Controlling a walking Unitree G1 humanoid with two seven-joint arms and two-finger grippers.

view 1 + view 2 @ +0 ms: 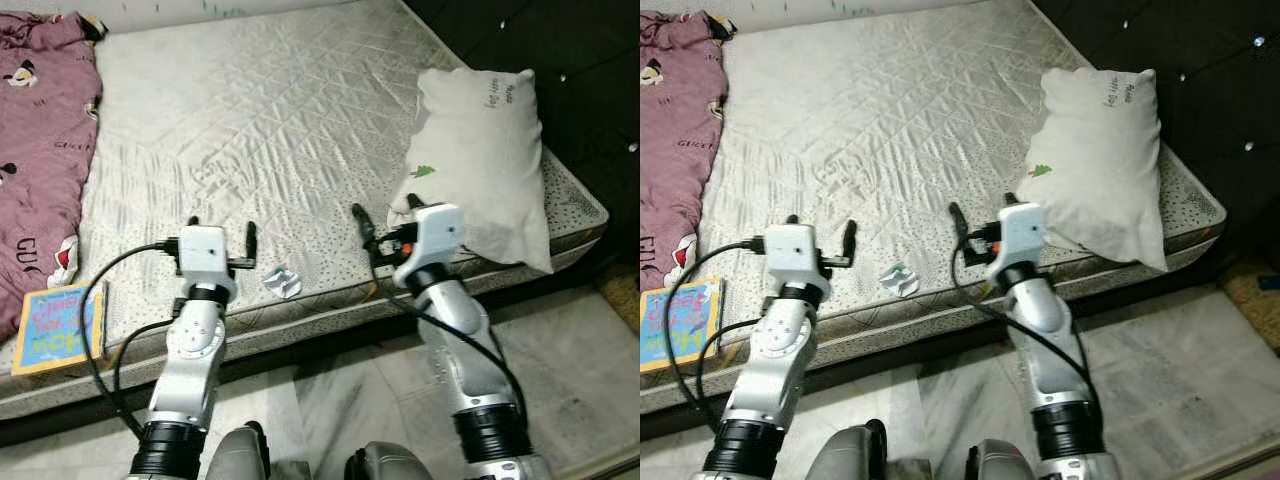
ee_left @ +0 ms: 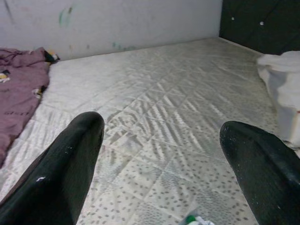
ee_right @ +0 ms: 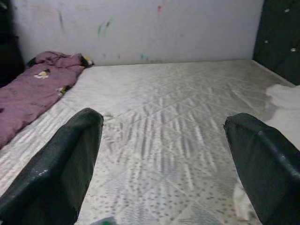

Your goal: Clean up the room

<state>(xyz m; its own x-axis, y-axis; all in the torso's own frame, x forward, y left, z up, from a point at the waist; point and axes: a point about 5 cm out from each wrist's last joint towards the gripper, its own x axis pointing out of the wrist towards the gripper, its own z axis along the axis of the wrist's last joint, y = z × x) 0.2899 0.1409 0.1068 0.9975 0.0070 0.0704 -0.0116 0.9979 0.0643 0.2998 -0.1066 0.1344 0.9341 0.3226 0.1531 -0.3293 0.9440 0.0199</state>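
Looking down on a bare quilted silver-grey mattress (image 1: pixel 270 130), both silver arms reach over its near edge. Left gripper (image 1: pixel 222 232) hovers above the mattress's near edge, its two long black fingers (image 2: pixel 65 173) spread wide, nothing between them. Right gripper (image 1: pixel 385 218) also hovers over the near edge, just beside the corner of a white rectangular pillow (image 1: pixel 485 165), fingers (image 3: pixel 63 168) wide apart, holding nothing. Small crumpled white-and-green wrapper (image 1: pixel 282 283) lies on the mattress near its front edge, between the two grippers, closer to the left one, touching neither; a sliver of it shows at the lower edge of the left wrist view (image 2: pixel 197 220). White pillow with small green print sits on the mattress's right end, next to the dark tufted headboard (image 1: pixel 560 50). Crumpled maroon printed blanket (image 1: pixel 40 140) covers the mattress's left side, reaching back to the pale scuffed wall (image 2: pixel 117 21). Thin blue-and-yellow children's book (image 1: pixel 58 327) lies flat at the mattress's near left corner, just beside the blanket's lower edge, well apart from the left gripper. Black cables run along both arms. Pale marble-look floor tiles (image 1: pixel 600 360) run below the mattress's front edge.
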